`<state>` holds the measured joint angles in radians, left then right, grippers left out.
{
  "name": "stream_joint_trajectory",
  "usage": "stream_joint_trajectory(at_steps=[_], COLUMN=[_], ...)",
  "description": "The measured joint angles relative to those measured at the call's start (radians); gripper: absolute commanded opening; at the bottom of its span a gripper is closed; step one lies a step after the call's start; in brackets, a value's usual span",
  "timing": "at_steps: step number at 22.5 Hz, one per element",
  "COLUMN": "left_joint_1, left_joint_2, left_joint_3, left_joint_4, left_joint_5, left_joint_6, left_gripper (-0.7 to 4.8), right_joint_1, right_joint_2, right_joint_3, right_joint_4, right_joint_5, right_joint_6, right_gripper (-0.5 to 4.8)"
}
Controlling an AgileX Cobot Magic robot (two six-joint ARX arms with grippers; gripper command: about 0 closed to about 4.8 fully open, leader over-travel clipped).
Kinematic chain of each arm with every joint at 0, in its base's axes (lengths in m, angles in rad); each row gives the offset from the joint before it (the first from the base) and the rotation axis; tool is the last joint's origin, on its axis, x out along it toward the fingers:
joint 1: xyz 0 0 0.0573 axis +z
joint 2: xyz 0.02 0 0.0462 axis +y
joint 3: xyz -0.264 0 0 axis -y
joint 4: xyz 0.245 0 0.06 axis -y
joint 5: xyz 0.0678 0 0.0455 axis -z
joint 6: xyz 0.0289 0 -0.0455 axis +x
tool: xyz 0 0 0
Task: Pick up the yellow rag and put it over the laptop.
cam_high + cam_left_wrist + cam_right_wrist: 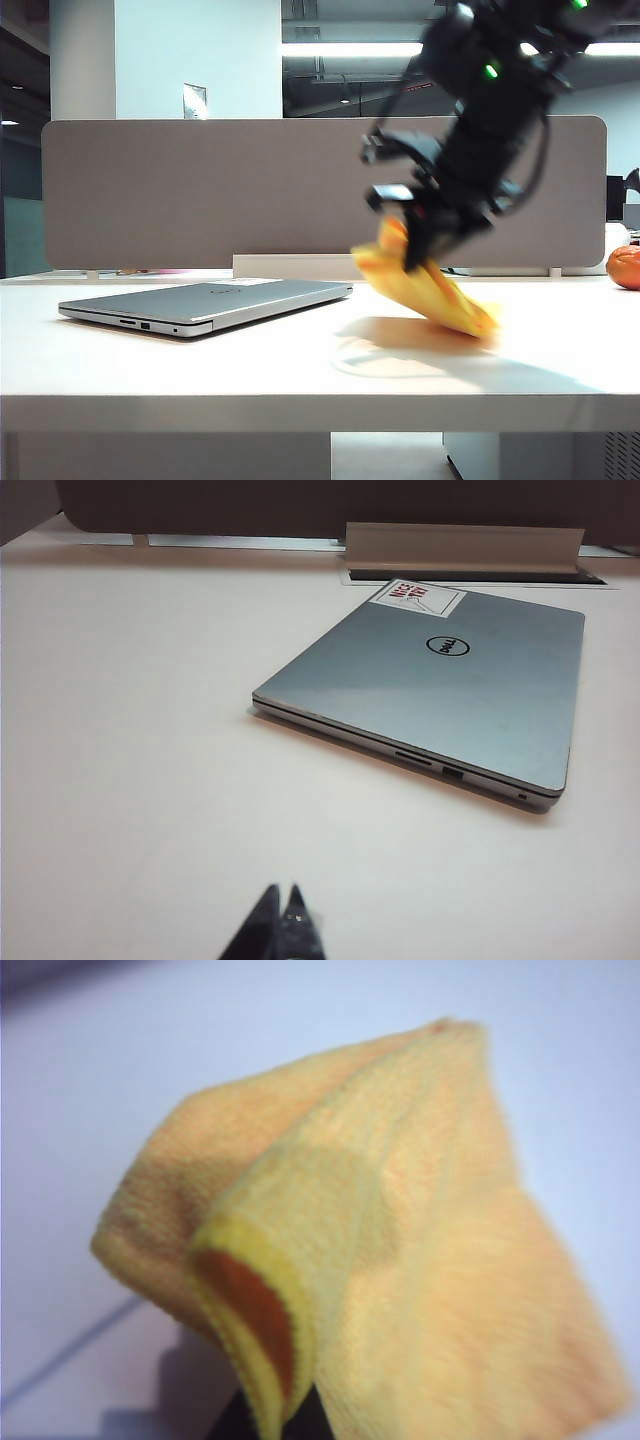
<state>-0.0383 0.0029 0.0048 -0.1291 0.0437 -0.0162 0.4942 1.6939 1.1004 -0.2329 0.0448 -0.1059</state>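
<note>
The yellow rag (432, 286) hangs from my right gripper (418, 250), lifted at its left end while its lower right corner rests near the table to the right of the laptop. Up close, the yellow rag (400, 1260) fills the right wrist view, with my right gripper (275, 1415) shut on a fold of it. The closed silver-grey laptop (215, 300) lies flat on the left half of the table. In the left wrist view the laptop (450, 690) lies ahead of my left gripper (282, 892), which is shut on nothing above bare table.
An orange fruit (624, 267) sits at the table's far right edge. A grey partition (200, 190) runs along the back of the white table (300, 370). A white sticker (416, 596) marks the laptop's far corner, next to a white cable cover (460, 548).
</note>
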Motion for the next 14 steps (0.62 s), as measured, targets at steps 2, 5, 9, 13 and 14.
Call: stream_joint_trajectory(at_steps=[2,5,9,13,14], left_joint_1=[0.0,0.0,0.0,0.0,0.0], left_joint_2=[0.0,0.0,0.0,0.0,0.0], left_joint_3=[0.0,0.0,0.0,0.0,0.0], left_joint_4=[0.0,0.0,0.001,0.002,0.002], left_joint_5=[0.0,0.0,0.0,0.0,0.0], left_joint_6=[0.0,0.0,0.0,-0.003,-0.003], left_gripper=[-0.06,-0.06,-0.06,-0.06,-0.06], right_joint_1=[0.014,0.039,0.053,0.06,0.062], right_joint_2=[0.0,0.001,0.042,0.146,0.169], right_joint_3=[0.05,0.138,0.241,0.362,0.385], right_joint_4=[0.01,0.051,0.096,0.1,0.099], right_joint_5=[-0.008,-0.022,-0.03,-0.046,-0.045], right_joint_6=[0.0,0.0,-0.015,-0.024,-0.024], right_gripper=[-0.01,-0.01,-0.01,-0.01,-0.01])
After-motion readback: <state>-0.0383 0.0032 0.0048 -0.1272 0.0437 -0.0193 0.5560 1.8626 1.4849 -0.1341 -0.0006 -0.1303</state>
